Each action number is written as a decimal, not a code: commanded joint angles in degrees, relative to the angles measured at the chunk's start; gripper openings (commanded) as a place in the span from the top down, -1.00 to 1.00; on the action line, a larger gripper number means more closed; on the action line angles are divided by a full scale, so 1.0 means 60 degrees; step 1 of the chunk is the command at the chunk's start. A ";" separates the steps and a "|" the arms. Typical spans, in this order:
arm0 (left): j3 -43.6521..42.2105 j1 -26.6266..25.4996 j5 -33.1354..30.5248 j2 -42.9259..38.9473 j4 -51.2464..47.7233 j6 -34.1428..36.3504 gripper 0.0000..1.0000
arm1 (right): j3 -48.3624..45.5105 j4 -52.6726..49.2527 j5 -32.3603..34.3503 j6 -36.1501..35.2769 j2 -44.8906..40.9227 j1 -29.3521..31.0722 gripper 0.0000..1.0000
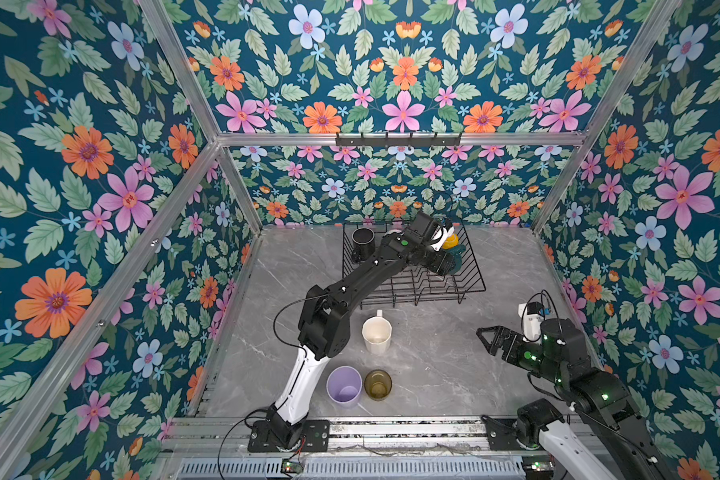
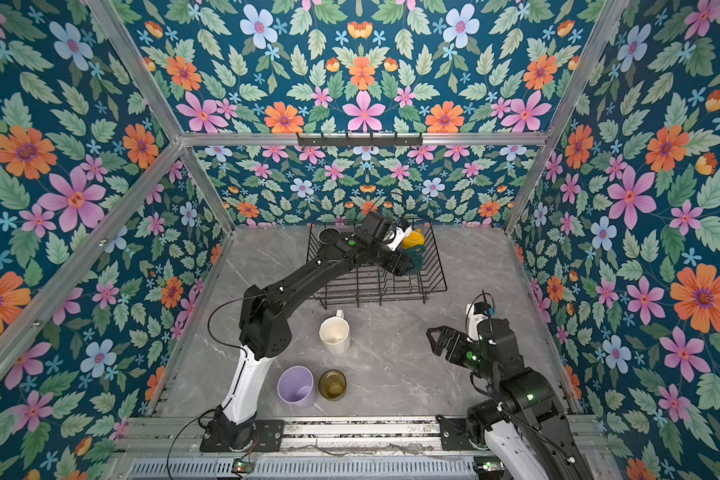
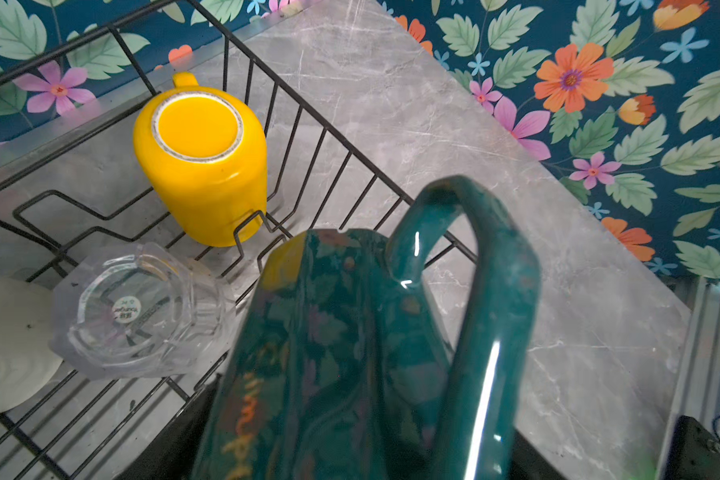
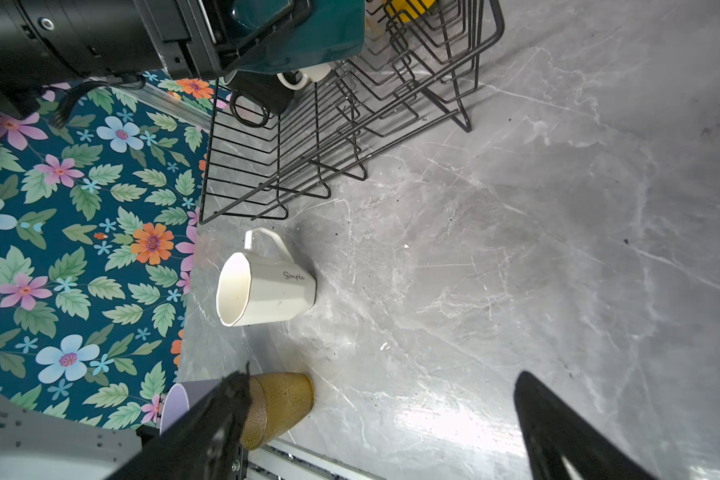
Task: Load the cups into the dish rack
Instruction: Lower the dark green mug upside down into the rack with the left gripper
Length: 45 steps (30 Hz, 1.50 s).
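Observation:
My left gripper point(image 1: 449, 261) is shut on the green mug point(image 3: 341, 332), gripping its base end and holding it tilted over the right part of the dish rack point(image 1: 479, 286). Inside the rack a yellow mug point(image 3: 200, 166) and a clear glass point(image 3: 142, 309) stand upside down, with a pale mug point(image 3: 5, 345) beside them and a black mug point(image 1: 363, 240) in the far left corner. On the table stand a tall white mug point(image 1: 377, 334), a lilac tumbler point(image 1: 344, 385) and an olive-amber glass point(image 1: 378, 384). My right gripper point(image 4: 383, 380) is open and empty, low at the right.
The grey marble table point(image 1: 433, 365) ends at floral walls on three sides and a metal rail point(image 1: 391, 432) at the front. A black hook bar point(image 1: 398, 140) hangs on the back frame. The left arm's elbow point(image 1: 325, 324) stands beside the white mug.

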 commanded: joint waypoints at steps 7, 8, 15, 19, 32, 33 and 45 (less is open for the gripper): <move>0.0904 -0.0338 -0.1053 0.0828 0.0105 0.0516 1.00 | -0.0365 -0.0120 -0.0159 0.0368 -0.0439 0.0002 -0.97; 0.0945 -0.0374 -0.1167 0.0896 0.0114 0.0553 1.00 | -0.0391 -0.0146 -0.0134 0.0378 -0.0456 -0.0001 -0.97; 0.1055 -0.0480 -0.1509 0.1204 0.0308 0.0605 1.00 | -0.0428 -0.0430 0.0180 0.0598 -0.0404 0.0011 -0.93; 0.1093 -0.0601 -0.1785 0.1374 0.0339 0.0793 1.00 | -0.0499 -0.0429 0.0105 0.0685 -0.0343 -0.0002 -0.92; 0.1174 -0.0693 -0.2204 0.1087 0.0162 0.1034 1.00 | -0.0516 -0.0345 0.0090 0.0741 -0.0308 0.0006 -0.90; 0.1152 -0.0690 -0.2163 0.1017 0.0164 0.1057 1.00 | -0.0516 -0.0338 0.0090 0.0747 -0.0297 0.0006 -0.90; 0.0997 -0.0704 -0.1319 0.0470 -0.0324 0.1308 1.00 | -0.0501 -0.0233 0.0035 0.0740 -0.0197 0.0009 -0.90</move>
